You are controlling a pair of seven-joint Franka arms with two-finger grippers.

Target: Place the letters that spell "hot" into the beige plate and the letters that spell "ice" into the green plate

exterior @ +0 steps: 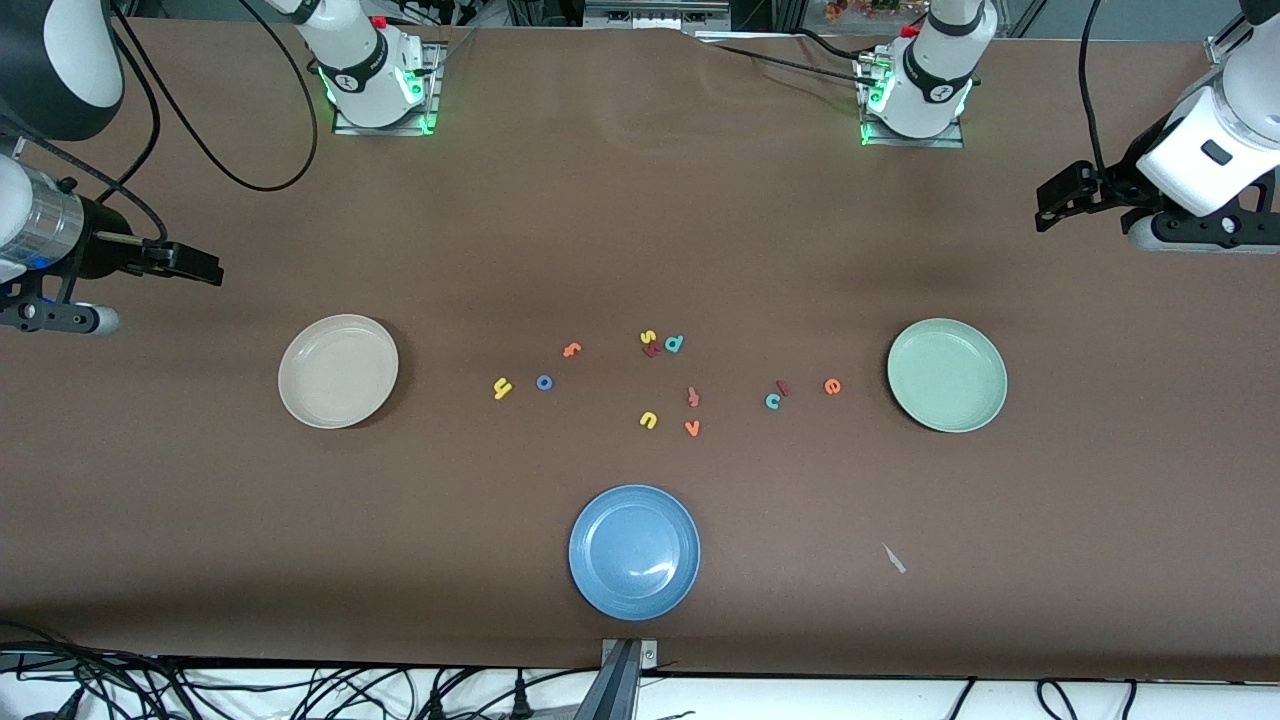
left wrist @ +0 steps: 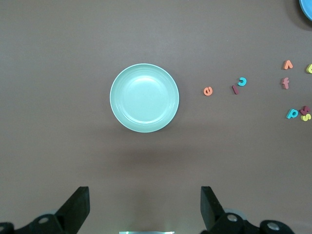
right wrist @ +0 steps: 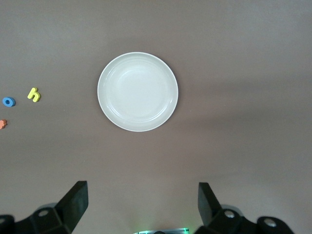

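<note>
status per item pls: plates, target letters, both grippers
beige plate: empty
green plate: empty
blue plate: empty
h, o, t: loose on table
i, c, e: loose on table
left gripper: open, empty
right gripper: open, empty

- The beige plate is round and shallow, with nothing in it, toward the right arm's end of the table.
- The green plate has the same shape, also with nothing in it, toward the left arm's end.
- The yellow h and the blue o lie flat just beside each other; the orange t is near them, farther from the front camera.
- The teal c lies close beside the dark red i; the orange e is between them and the green plate.
</note>
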